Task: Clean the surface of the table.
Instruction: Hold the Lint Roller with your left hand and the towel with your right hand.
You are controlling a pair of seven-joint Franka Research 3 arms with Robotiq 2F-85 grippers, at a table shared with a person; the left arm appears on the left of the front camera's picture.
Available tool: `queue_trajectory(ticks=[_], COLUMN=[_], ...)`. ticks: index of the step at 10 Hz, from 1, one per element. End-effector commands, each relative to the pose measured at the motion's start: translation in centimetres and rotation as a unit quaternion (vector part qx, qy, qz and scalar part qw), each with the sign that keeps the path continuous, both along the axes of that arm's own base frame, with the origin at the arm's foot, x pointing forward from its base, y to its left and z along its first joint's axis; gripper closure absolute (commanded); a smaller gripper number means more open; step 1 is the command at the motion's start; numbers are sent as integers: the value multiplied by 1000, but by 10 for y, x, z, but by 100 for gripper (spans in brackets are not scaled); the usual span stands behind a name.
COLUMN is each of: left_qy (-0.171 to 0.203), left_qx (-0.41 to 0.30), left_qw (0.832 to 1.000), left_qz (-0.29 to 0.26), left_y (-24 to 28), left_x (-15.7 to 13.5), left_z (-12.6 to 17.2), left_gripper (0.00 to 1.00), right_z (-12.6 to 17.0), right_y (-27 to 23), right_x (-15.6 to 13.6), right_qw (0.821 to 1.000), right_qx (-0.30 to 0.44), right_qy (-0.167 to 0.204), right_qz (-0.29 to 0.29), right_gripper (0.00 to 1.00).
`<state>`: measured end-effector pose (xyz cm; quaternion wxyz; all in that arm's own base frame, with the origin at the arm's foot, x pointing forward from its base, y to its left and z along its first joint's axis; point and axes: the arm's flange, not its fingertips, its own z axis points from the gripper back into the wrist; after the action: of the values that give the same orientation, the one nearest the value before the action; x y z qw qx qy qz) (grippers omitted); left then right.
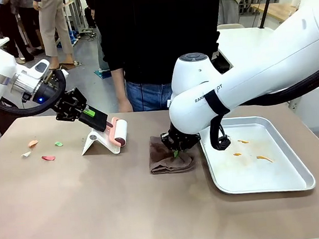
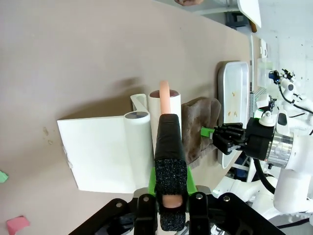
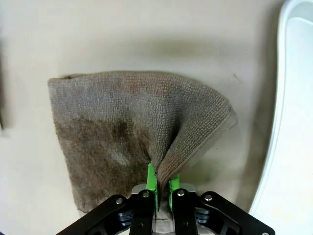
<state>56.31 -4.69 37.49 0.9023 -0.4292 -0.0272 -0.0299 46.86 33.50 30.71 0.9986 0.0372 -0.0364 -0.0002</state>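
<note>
The taupe-brown table carries small paper scraps at its left. My left gripper is shut on the black foam handle of a lint roller, whose white roll rests by a white stand. The left wrist view shows the green pads clamping that handle above the stand. My right gripper is shut on a brown cloth lying mid-table. Seen from the right wrist, the pads pinch a raised fold of the cloth.
A shiny metal tray with orange bits lies to the right of the cloth, its rim close to my right gripper. A person in dark clothes stands at the far edge. Pink and green scraps lie left of the stand.
</note>
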Motion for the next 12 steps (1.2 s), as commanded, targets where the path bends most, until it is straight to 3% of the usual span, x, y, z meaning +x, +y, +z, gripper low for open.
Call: queue_trajectory(ticks=[1,6,9,12], left_qy=[-15,-21,-57,-79], left_qx=[-2,-12,-46,-110], left_qw=[1000,1000,997,989], left_qz=[-7,-13,-28,-59], left_y=[3,3,6,27], left_x=[-4,-7,-18,-47], left_z=[4,8,34,72], left_gripper=[100,100,100,100], right_z=[-15,-7,38,79], right_y=[-1,-8,-48,-98], right_x=[4,4,4,-26], right_qw=[1000,1000,992,963], right_qx=[-25,3,118,255], right_qy=[7,1,-36,-60], right_qz=[-16,-11,9,60], right_gripper=[100,100,100,100])
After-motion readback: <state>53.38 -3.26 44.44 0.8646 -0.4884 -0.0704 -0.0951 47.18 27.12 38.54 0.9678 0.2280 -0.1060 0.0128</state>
